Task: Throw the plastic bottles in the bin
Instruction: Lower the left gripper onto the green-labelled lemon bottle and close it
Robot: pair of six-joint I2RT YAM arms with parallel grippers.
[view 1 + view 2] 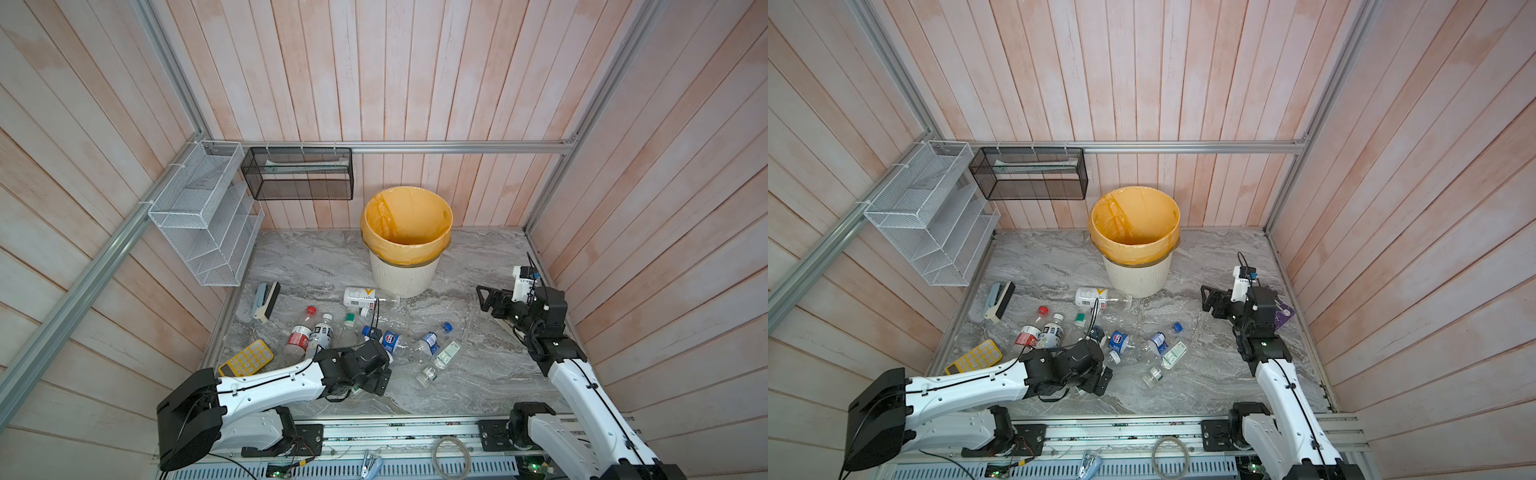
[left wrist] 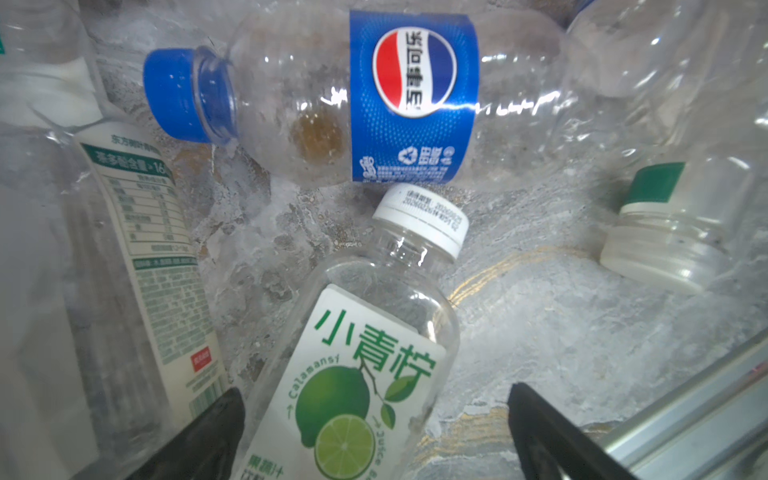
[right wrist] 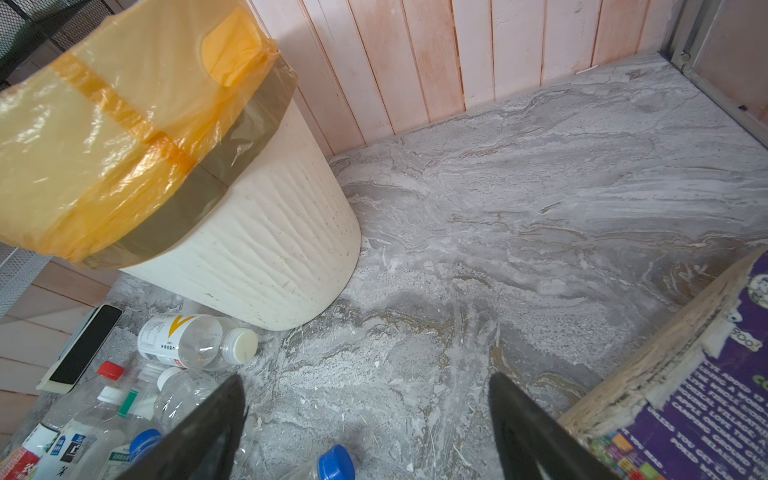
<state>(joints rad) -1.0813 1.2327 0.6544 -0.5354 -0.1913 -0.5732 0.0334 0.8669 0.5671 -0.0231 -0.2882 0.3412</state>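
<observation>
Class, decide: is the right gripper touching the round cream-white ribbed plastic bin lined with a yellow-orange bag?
Apart. Both top views show bare marble floor between the right gripper and the cream-white bin.

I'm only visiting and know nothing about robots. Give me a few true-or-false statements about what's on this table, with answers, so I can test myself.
1. The bin stands upright. True.
2. The right gripper holds a bottle. False: its jaws are open and empty.
3. The Pepsi bottle has a red cap. False: the cap is blue.
4. The lime bottle lies between the open jaws of the left gripper. True.
5. The calculator sits inside the bin. False: it lies on the table.
</observation>
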